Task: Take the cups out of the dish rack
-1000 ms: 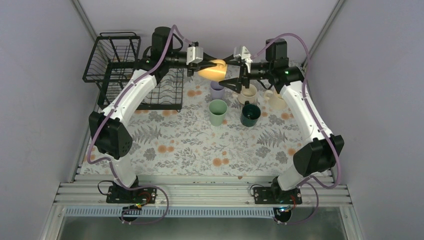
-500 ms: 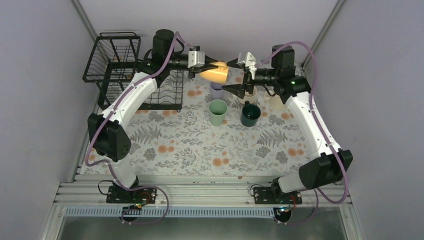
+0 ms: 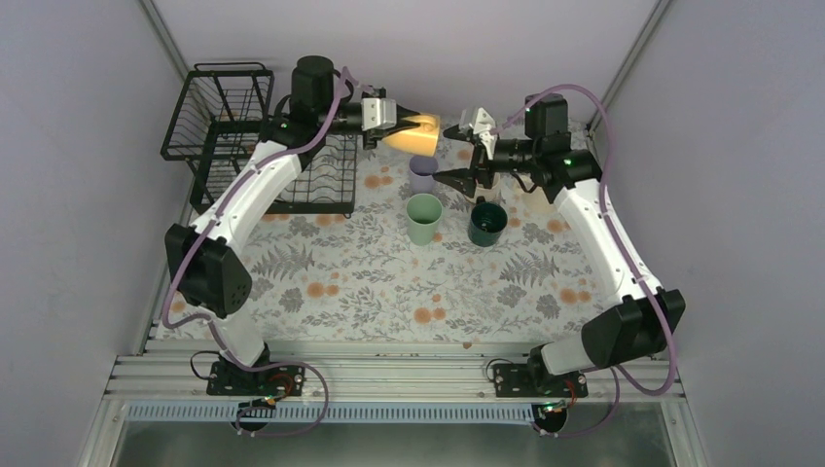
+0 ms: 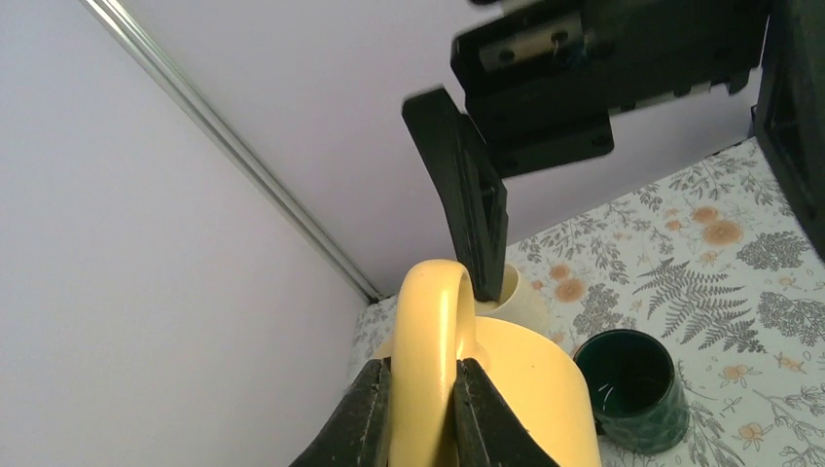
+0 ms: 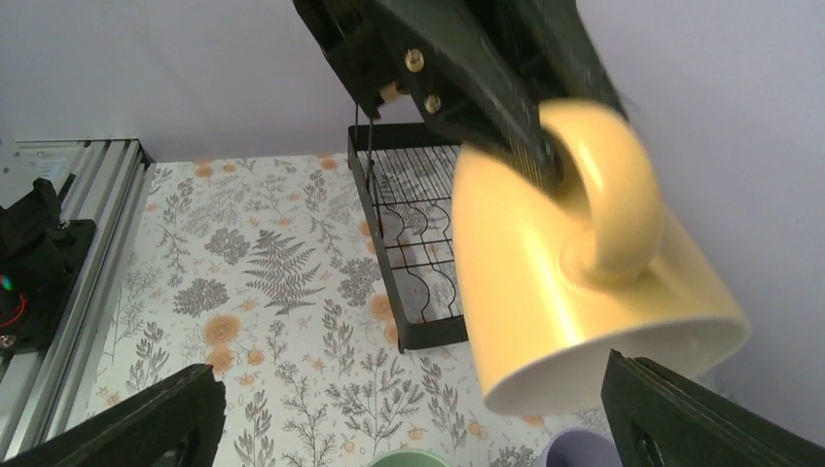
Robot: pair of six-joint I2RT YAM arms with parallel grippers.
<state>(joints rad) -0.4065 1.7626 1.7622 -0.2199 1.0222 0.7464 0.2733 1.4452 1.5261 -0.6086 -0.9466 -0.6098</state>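
Two fingers of the left gripper [image 4: 423, 394] pinch the yellow mug [image 3: 413, 133] by its handle, aloft beside the dish rack [image 3: 233, 117]; the right gripper [image 3: 446, 156] faces it, jaws spread wide, seemingly to take it toward the unloaded cups [image 3: 423, 216] below.

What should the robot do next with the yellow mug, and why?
Probably the right gripper should creep forward and shut on the yellow mug. It's open, with the mug just ahead between its fingers, while the left gripper holds it up in the air.
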